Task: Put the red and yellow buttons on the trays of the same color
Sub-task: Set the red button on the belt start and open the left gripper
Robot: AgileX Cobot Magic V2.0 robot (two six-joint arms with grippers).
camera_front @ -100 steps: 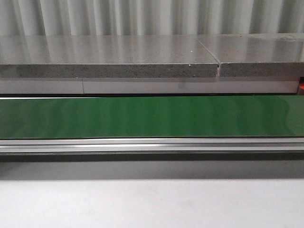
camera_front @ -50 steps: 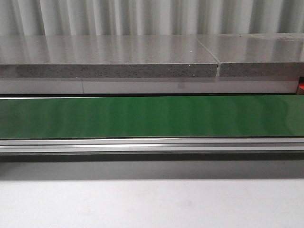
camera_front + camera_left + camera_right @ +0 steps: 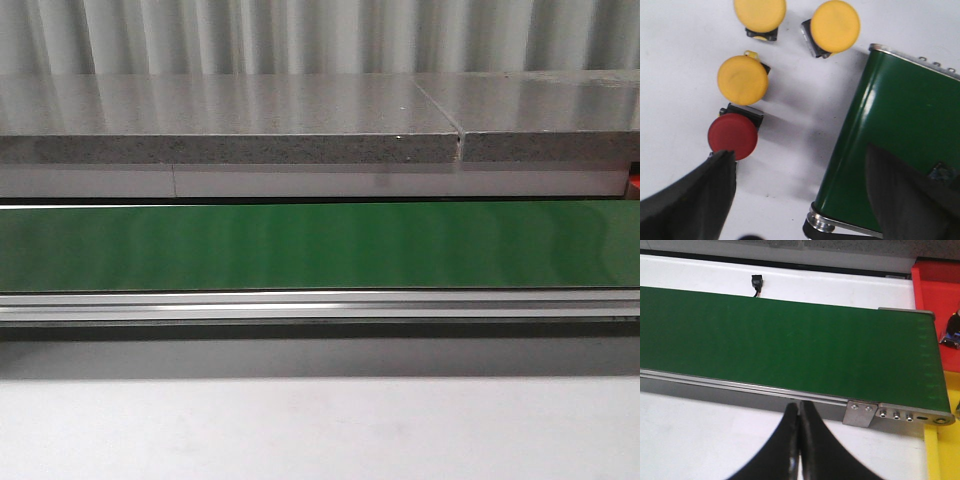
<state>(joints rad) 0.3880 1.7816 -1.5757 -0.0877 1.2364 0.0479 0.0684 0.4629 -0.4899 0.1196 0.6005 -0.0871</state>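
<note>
Three yellow buttons (image 3: 743, 80), one red button (image 3: 733, 136), white table (image 3: 675, 55).

Left gripper (image 3: 800, 200) fingers spread wide at frame bottom; right gripper (image 3: 799, 440) fingers apparently pressed together, bottom centre.

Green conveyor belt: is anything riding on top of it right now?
Nothing shows on the green conveyor belt in the front view or right wrist view. The left wrist view shows only its end, partly covered by a dark end effector finger; three yellow buttons and one red button sit beside it.
</note>
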